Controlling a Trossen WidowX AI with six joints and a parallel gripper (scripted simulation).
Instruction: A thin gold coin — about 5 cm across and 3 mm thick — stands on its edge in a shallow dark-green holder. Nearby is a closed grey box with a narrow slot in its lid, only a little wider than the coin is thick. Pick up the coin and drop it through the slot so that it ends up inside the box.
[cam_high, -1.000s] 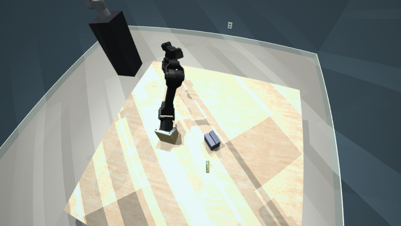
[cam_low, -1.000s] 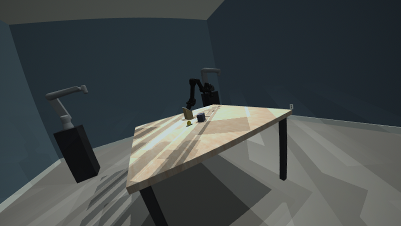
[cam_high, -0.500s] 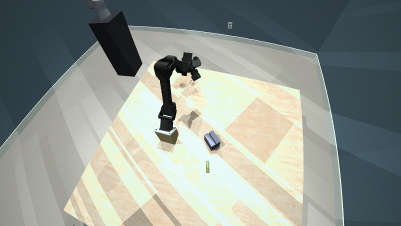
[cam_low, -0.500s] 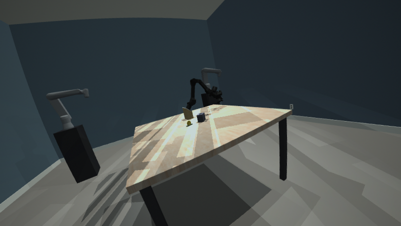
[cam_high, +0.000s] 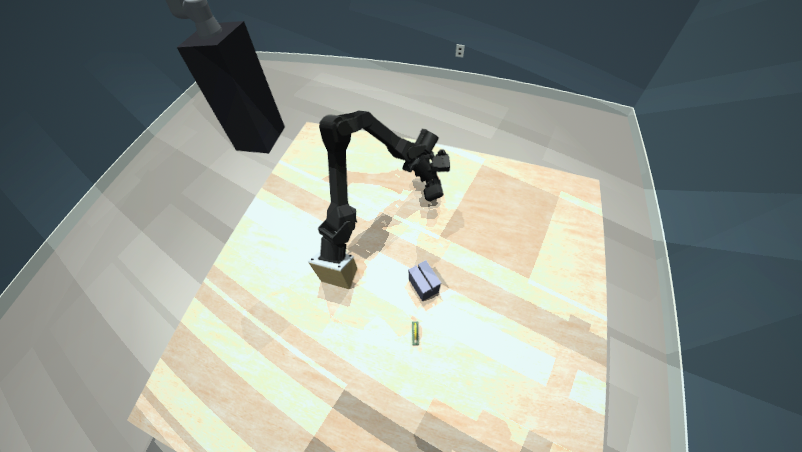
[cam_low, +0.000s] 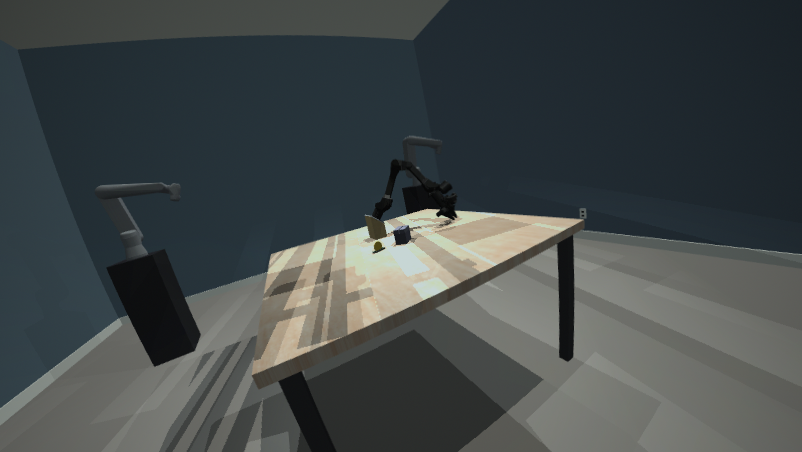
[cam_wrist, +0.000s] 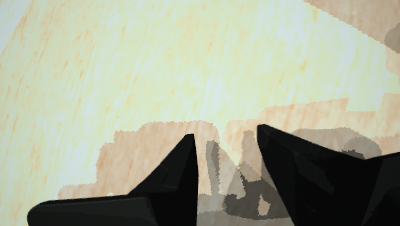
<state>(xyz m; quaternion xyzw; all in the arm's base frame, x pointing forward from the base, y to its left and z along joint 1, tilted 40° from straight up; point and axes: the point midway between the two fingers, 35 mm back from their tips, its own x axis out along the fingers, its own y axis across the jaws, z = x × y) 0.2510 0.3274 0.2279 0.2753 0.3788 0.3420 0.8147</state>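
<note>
A: Top view. Gripper (cam_high: 433, 190) hangs low over the wooden table (cam_high: 505, 224), well apart from the work. Gold coin (cam_high: 415, 332) on edge in its dark-green holder (cam_high: 415, 340); upright, so fingers could pinch its faces.

B: The grey box (cam_high: 424, 280)?

A: Right of arm base, just behind the coin, dark slot along its lid.

B: Exterior view?

A: Coin (cam_low: 378, 245) reads as a flat disc, box (cam_low: 401, 234) just beside.

B: Wrist view?

A: Matte black tapered fingers, partly closed, nothing between them; only pale grained wood below.
</note>
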